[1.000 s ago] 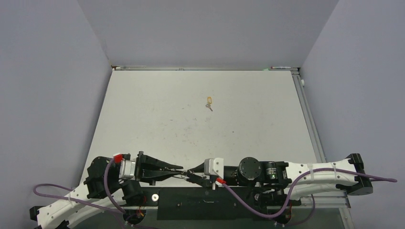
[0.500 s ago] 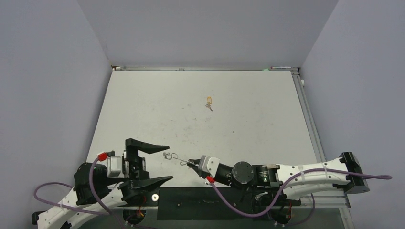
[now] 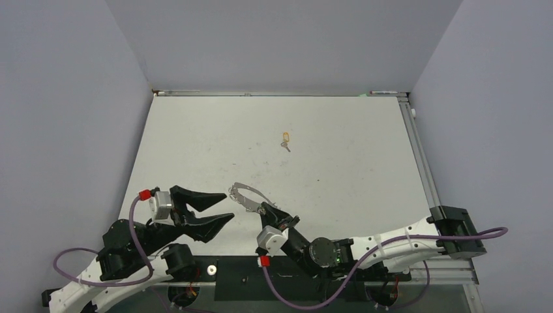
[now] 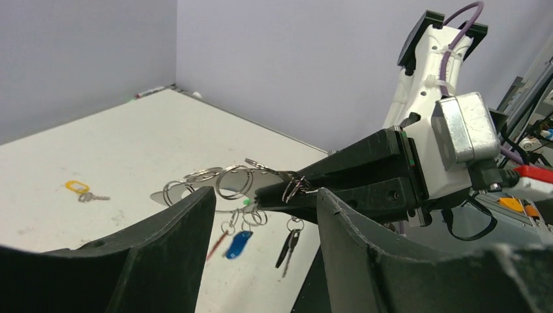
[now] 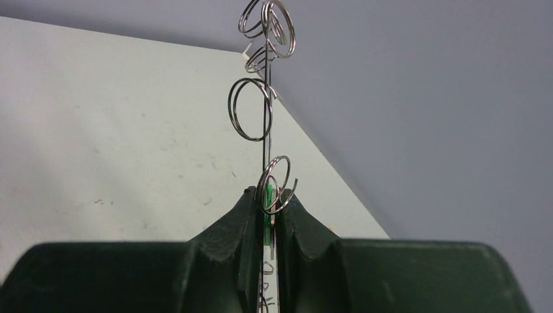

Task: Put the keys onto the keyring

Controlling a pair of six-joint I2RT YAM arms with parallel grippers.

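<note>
The large, thin, shiny silver metal keyring (image 3: 246, 195) hangs in the air over the near part of the tabletop, about midway along the near edge. One end is pinched in the right claw (image 3: 265, 209). That black two-finger claw is clamped narrow on the wire. In the right wrist view its fingers (image 5: 244, 222) press together on the loop, which shows edge-on as a straight line rising away from them.

From above, the keyring's long axis runs on a slant. The held end sits toward the near edge and the right, and the free end points toward the far left corner. The loop lies roughly level.

Several small silver wire rings (image 5: 251, 109) are threaded along it. Below it dangle small silver keys (image 4: 288, 244) (they look dark against the pale surface), a blue plastic tag (image 4: 239, 243) and a red plastic tag (image 4: 218, 243). A sliver of green plastic (image 5: 267, 225) shows between the right claw's fingers. Any print on the tags is too small to read.

The left claw (image 3: 232, 206), also black, stands wide, its two fingers spread close beside the keyring's free end. I cannot tell whether a tip touches the wire.

One more small silver key with a yellow-orange tag (image 3: 285, 139) lies flat on the white tabletop (image 3: 352, 150), well apart from the keyring and nearer the middle of the far edge.
</note>
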